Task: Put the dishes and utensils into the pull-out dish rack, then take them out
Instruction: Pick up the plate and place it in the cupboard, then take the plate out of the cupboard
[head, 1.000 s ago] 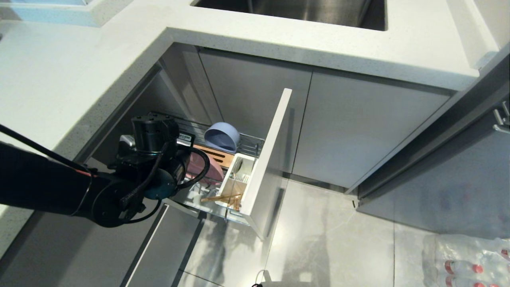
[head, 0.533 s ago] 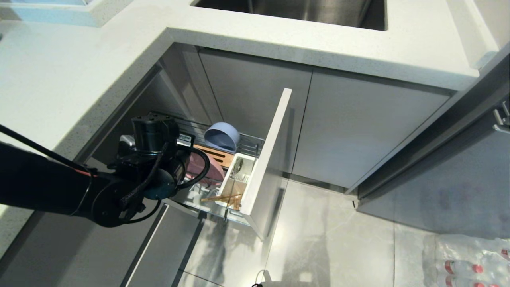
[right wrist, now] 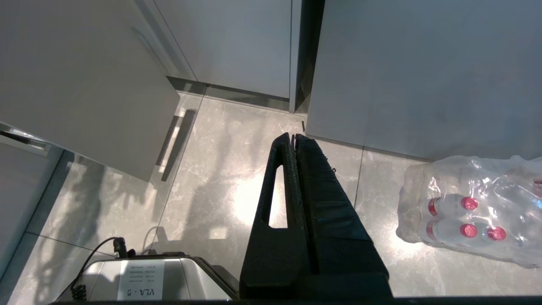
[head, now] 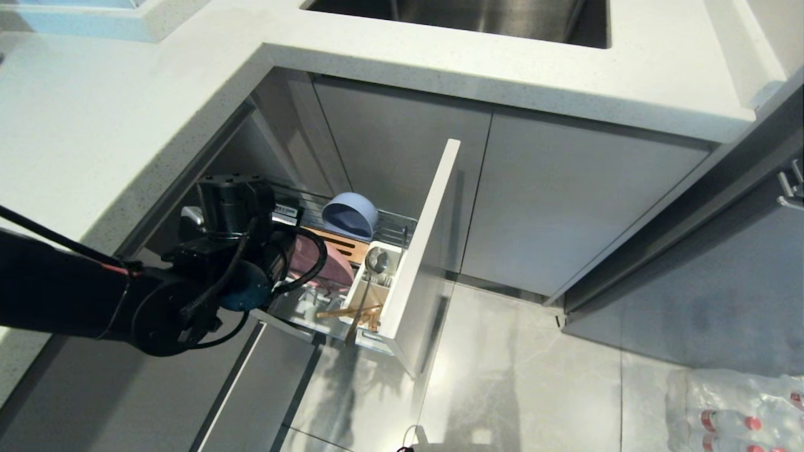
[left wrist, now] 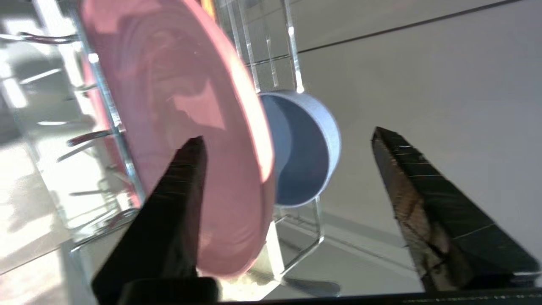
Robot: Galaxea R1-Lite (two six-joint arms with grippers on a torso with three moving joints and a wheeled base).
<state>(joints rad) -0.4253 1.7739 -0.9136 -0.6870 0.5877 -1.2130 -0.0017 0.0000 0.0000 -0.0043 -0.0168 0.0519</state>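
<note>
The pull-out dish rack stands slid out under the counter. A salmon-pink plate stands on edge in its wire basket, and the blue-grey bowl lies tipped behind it. In the white cutlery holder are the spoon and the chopsticks. My left gripper is open over the rack; the plate's rim lies between the fingers without being pinched, with the bowl beyond. My right gripper hangs shut over the floor, holding nothing.
A white counter with a steel sink runs overhead. Plain grey cabinet doors stand to the right of the rack. A wrapped pack of water bottles lies on the tiled floor, and my base sits below.
My left gripper has opened and let go of the pink plate, which now stands in the rack. The left arm has drawn back slightly to the left. The right arm is still.
</note>
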